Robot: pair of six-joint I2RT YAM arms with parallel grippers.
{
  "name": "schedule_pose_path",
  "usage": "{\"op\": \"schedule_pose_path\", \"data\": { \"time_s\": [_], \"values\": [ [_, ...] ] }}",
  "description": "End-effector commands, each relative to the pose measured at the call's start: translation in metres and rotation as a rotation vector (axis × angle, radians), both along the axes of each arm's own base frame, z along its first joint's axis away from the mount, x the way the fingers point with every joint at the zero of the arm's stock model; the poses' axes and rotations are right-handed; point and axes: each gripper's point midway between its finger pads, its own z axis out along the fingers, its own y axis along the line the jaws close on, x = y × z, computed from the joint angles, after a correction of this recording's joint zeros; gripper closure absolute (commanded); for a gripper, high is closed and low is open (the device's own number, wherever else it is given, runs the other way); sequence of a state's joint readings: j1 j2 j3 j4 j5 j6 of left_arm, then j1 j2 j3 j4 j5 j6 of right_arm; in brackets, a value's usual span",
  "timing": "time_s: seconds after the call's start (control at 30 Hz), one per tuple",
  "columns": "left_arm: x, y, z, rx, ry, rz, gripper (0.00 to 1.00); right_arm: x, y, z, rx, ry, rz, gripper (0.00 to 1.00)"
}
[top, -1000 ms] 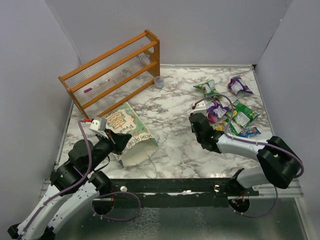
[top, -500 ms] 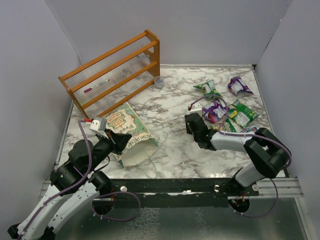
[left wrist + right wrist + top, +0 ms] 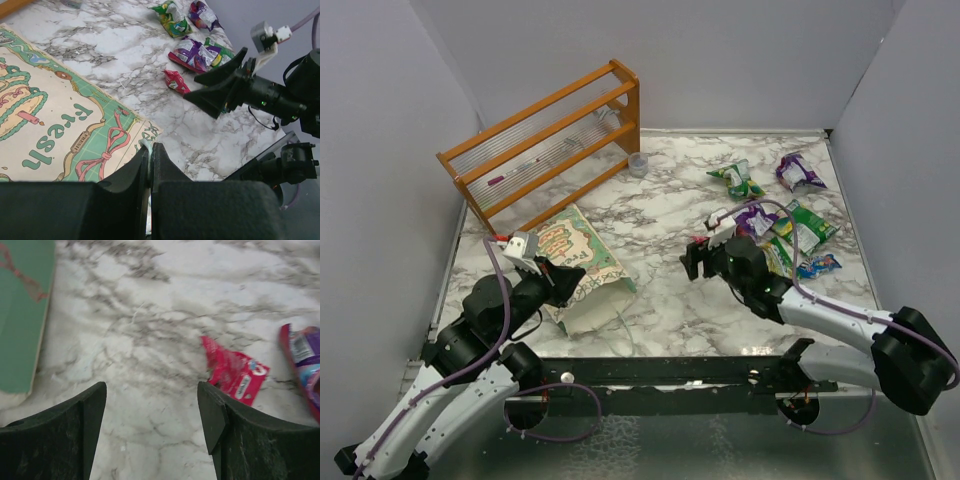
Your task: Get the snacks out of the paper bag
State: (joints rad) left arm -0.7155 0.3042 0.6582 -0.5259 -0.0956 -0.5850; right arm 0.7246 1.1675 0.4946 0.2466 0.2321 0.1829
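Observation:
The green paper bag with its cream printed front lies flat at the left of the marble table. My left gripper is shut on the bag's cream rim at its near corner. Several snacks lie loose at the right: a green packet, purple ones, another green one and a blue one. A red packet lies on the marble just behind my right gripper, which stands open and empty. That gripper is between the bag and the packets.
An orange wooden rack stands at the back left, with a small clear cup beside it. Grey walls close in the left, back and right. A dark rail runs along the table's near edge.
My right gripper has opened wide. The left gripper and the bag have stayed put.

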Motion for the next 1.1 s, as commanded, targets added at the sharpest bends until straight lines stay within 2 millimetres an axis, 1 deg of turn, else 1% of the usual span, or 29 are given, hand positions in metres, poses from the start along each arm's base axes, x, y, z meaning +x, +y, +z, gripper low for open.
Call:
{"op": "schedule_pose_path", "data": {
  "time_s": [0.0, 0.03, 0.13, 0.2, 0.23, 0.3, 0.37, 0.4, 0.47, 0.53, 0.6, 0.67, 0.73, 0.8, 0.87, 1.07],
  "values": [
    [0.002, 0.004, 0.009, -0.013, -0.026, 0.021, 0.96, -0.056, 0.042, -0.012, 0.061, 0.039, 0.352, 0.27],
    [0.002, 0.004, 0.009, -0.014, -0.026, 0.021, 0.96, -0.063, 0.048, -0.01, 0.051, 0.016, 0.386, 0.27],
    [0.002, 0.004, 0.009, -0.013, -0.026, 0.021, 0.96, -0.095, 0.077, 0.0, 0.001, -0.089, 0.525, 0.27],
    [0.002, 0.004, 0.009, -0.011, -0.023, 0.021, 0.96, -0.124, 0.102, 0.009, -0.022, -0.195, 0.653, 0.27],
    [0.003, 0.004, 0.008, -0.01, -0.022, 0.023, 0.96, -0.139, 0.111, 0.01, -0.047, -0.246, 0.715, 0.27],
    [0.003, 0.004, 0.009, -0.011, -0.023, 0.025, 0.96, -0.167, 0.131, 0.017, -0.059, -0.352, 0.831, 0.28],
    [0.002, 0.004, 0.009, -0.013, -0.023, 0.026, 0.96, -0.191, 0.15, 0.024, -0.079, -0.45, 0.949, 0.28],
    [0.002, 0.005, 0.009, -0.013, -0.024, 0.026, 0.96, -0.2, 0.158, 0.026, -0.096, -0.5, 0.999, 0.28],
    [0.002, 0.004, 0.01, -0.015, -0.026, 0.024, 0.96, -0.209, 0.175, 0.027, -0.141, -0.593, 1.065, 0.28],
    [0.002, 0.004, 0.009, -0.014, -0.025, 0.021, 0.97, -0.206, 0.191, 0.029, -0.189, -0.681, 1.062, 0.28],
    [0.002, 0.004, 0.01, -0.014, -0.025, 0.019, 0.97, -0.195, 0.205, 0.028, -0.249, -0.763, 1.027, 0.29],
    [0.001, 0.004, 0.01, -0.016, -0.027, 0.019, 0.96, -0.184, 0.218, 0.022, -0.323, -0.836, 1.008, 0.3],
    [0.001, 0.004, 0.011, -0.019, -0.031, 0.018, 0.96, -0.175, 0.229, 0.019, -0.383, -0.909, 0.978, 0.33],
    [0.0, 0.005, 0.012, -0.023, -0.035, 0.017, 0.97, -0.167, 0.237, 0.02, -0.407, -0.972, 0.937, 0.37],
    [-0.001, 0.005, 0.013, -0.027, -0.039, 0.014, 0.96, -0.164, 0.246, 0.013, -0.45, -1.029, 0.934, 0.39],
    [-0.003, 0.003, 0.015, -0.035, -0.048, 0.001, 0.97, -0.137, 0.267, -0.006, -0.531, -1.088, 0.886, 0.38]
  ]
}}
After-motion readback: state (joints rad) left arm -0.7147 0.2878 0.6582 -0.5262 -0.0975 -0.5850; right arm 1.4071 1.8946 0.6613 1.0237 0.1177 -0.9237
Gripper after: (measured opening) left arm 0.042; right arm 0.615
